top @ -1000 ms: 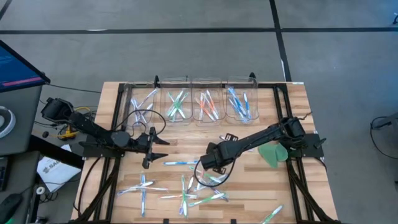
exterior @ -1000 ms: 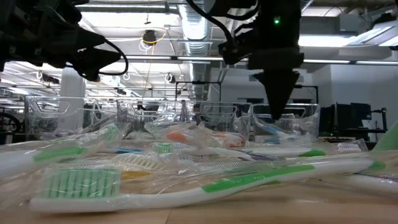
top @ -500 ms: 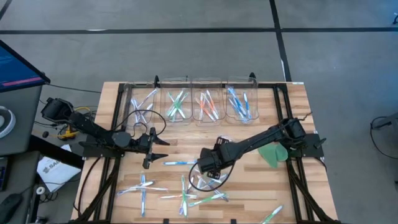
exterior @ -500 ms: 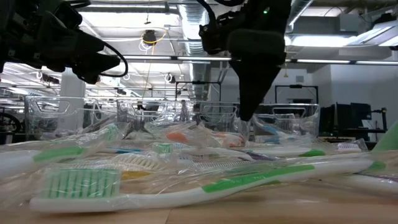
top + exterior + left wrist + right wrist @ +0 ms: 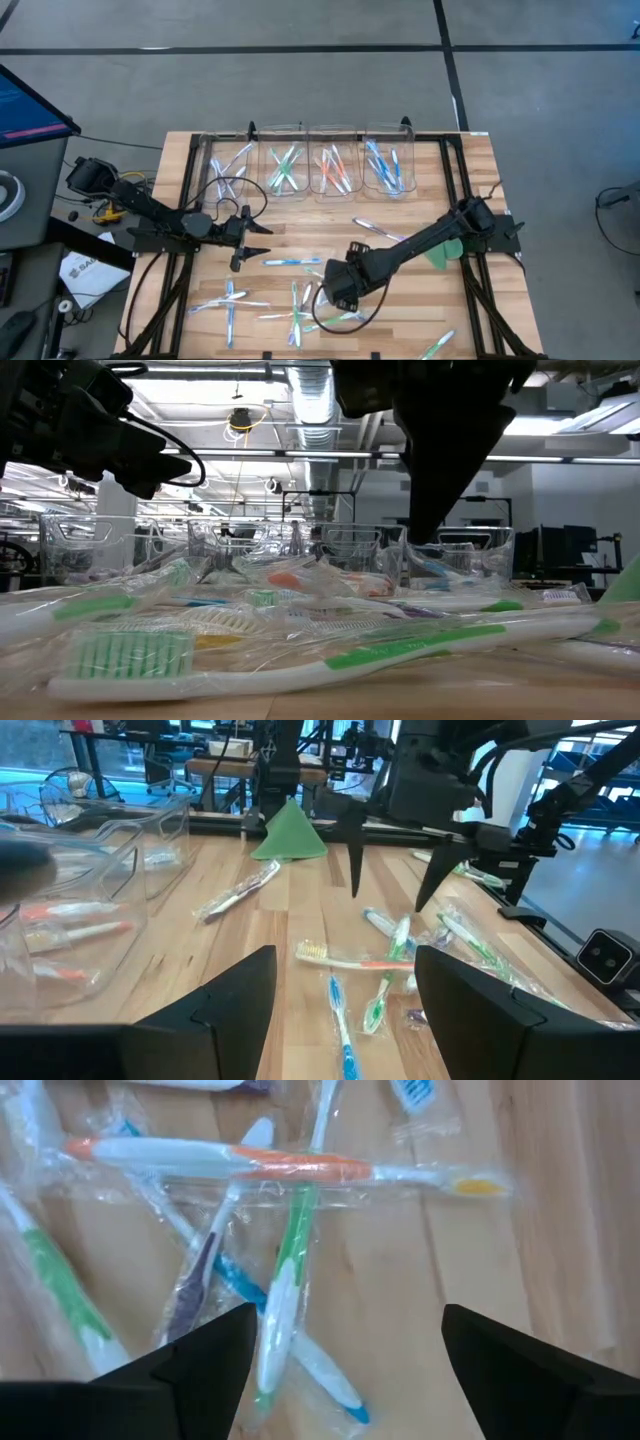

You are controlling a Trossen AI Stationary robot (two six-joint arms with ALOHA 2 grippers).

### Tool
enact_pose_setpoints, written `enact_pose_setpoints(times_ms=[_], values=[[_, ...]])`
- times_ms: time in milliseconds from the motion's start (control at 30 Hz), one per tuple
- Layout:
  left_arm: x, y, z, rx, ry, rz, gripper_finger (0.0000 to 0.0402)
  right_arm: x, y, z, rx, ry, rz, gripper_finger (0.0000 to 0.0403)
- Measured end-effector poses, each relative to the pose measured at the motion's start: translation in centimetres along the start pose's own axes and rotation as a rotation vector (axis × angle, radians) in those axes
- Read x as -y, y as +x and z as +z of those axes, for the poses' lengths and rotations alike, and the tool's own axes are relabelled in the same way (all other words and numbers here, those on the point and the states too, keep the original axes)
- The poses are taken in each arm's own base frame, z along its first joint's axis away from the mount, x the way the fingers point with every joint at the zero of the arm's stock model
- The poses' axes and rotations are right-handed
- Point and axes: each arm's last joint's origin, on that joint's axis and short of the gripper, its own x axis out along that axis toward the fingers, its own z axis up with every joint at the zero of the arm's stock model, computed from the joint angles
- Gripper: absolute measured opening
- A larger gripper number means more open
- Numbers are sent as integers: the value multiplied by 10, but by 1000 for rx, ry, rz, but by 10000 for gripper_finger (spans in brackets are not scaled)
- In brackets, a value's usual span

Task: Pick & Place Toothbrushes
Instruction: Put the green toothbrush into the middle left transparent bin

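High view: left pincer [image 5: 250,239] waits open on the bench's [image 5: 470,160] left, while right pincer [image 5: 333,290] hangs open directly over the wrapped toothbrushes [image 5: 300,310] scattered near the front edge, a green-handled one [image 5: 283,1295] lying below its fingers.

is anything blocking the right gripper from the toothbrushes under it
Nothing visible. The right gripper hangs open over a crossed pile of wrapped toothbrushes, only air between; the orange-handled one lies across the green one.

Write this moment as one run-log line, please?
right gripper: open, above the loose toothbrushes, holding nothing | left gripper: open, waiting on the table's left | bins: partly filled
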Motion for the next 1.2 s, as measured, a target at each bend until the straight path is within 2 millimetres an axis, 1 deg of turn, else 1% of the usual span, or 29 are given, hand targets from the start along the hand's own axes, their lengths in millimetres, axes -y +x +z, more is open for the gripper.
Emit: enact_pose_setpoints(times_ms=[167,300,433,567,667,800,967,1200], values=[[0,0,0,0,-5,0,231,-7,1,-4,5,37,16,312],[0,0,0,1,-8,0,231,-16,12,-12,-41,11,12,312],[0,0,0,2,-9,0,231,-19,18,-12,-41,-22,17,312],[0,0,0,2,-32,0,231,-13,21,-12,-55,-79,-7,312],[0,0,0,2,-67,-1,231,-2,35,-17,-96,-90,-38,312],[0,0,0,2,-82,0,231,3,49,-19,-98,-60,33,312],[0,0,0,2,-80,0,231,5,51,-20,-93,-85,36,306],[0,0,0,2,-80,0,231,5,51,-20,-95,-105,36,269]])
